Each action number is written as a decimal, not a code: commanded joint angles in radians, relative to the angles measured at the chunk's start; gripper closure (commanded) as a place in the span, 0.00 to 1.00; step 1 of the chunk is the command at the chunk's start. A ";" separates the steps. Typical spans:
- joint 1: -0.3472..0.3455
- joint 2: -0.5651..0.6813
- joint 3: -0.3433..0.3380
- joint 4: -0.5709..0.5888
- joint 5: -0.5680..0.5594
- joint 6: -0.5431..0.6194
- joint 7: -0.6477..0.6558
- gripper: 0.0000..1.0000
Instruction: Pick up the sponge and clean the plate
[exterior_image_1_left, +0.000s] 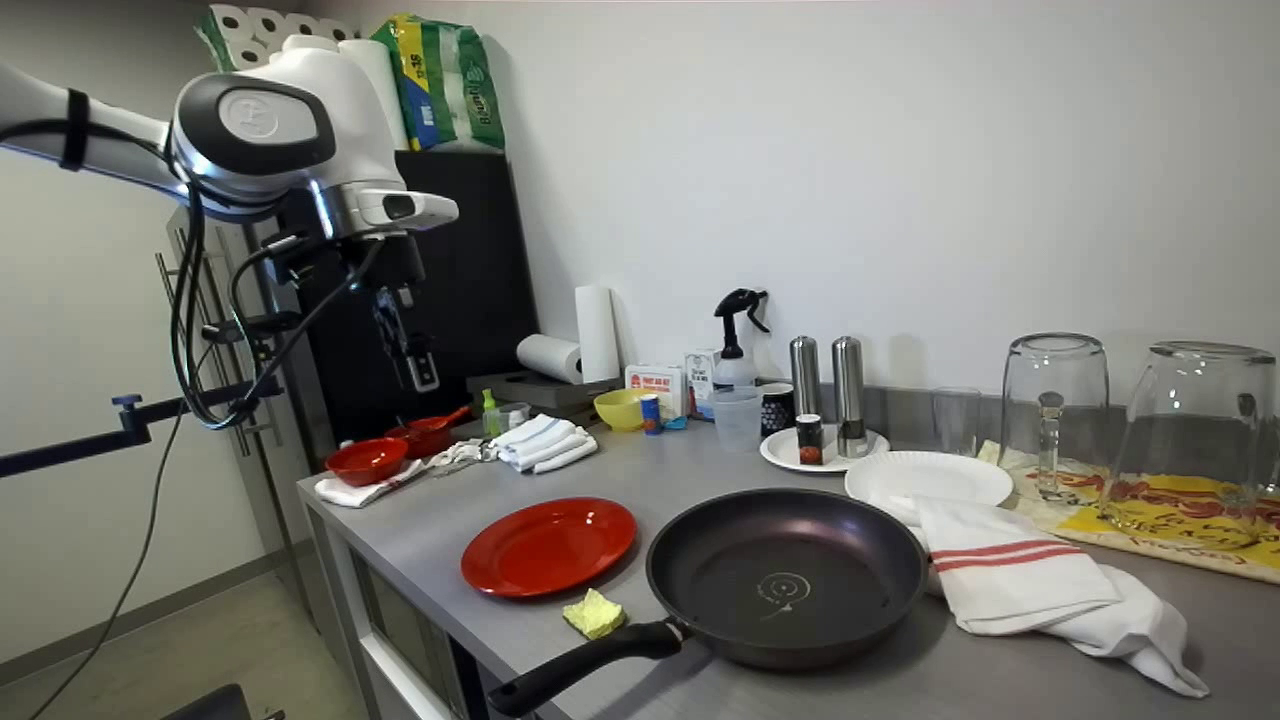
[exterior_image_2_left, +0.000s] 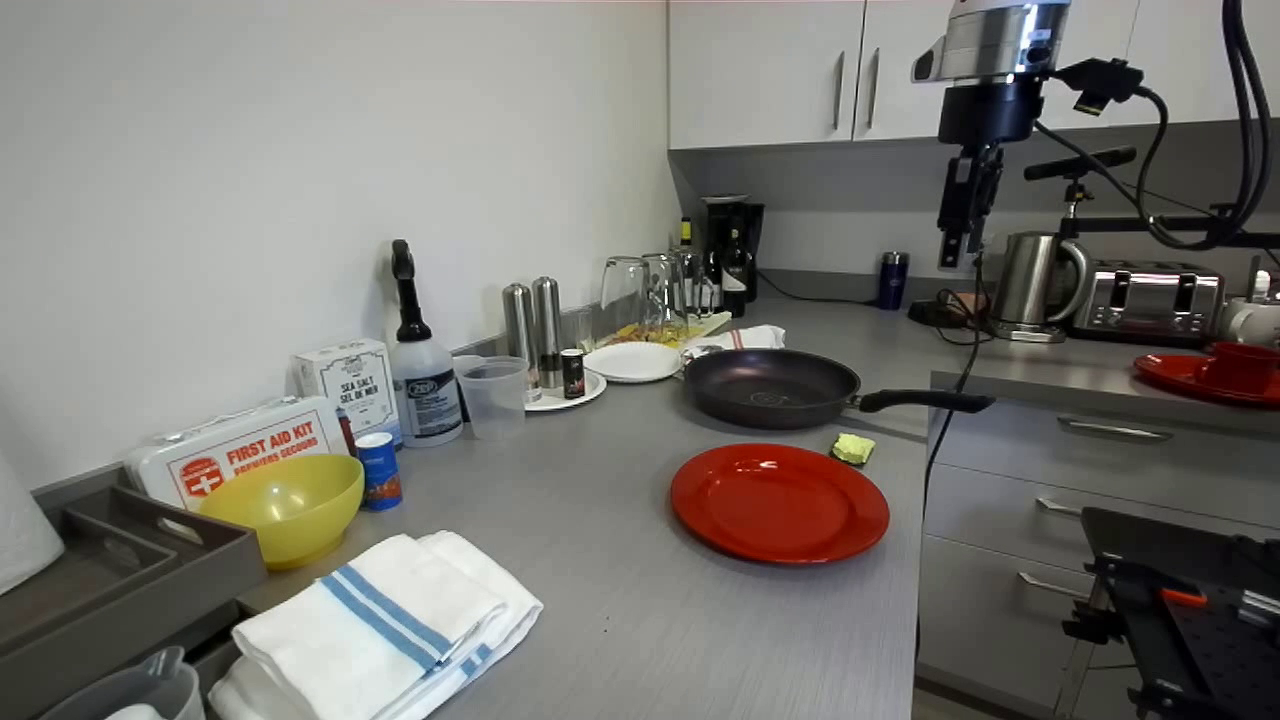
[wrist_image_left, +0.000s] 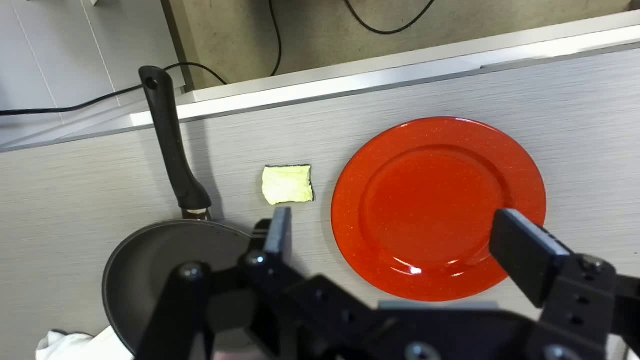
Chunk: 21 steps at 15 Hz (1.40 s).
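My black claw (wrist_image_left: 392, 230), jaws spread apart, above the grey counter (wrist_image_left: 590, 150) | small yellow rectangular sponge (wrist_image_left: 286, 185) on that counter, darker underside hard to make out, between glossy red round plate (wrist_image_left: 432, 200) and handle (wrist_image_left: 170, 135) of round black frying pan (wrist_image_left: 150, 270) | far back: black-topped white spray bottle (exterior_image_2_left: 428, 395)

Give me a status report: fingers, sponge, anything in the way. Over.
Fingers open, empty, high above the counter. Sponge ungripped, on the counter between red plate and pan handle. Nothing covers it; pan handle may crowd the approach.
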 joint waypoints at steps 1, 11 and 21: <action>0.008 0.017 -0.003 0.009 -0.008 0.013 0.022 0.00; -0.027 0.165 -0.017 -0.024 -0.075 0.116 0.135 0.00; -0.088 0.207 -0.099 -0.108 -0.061 0.184 0.193 0.00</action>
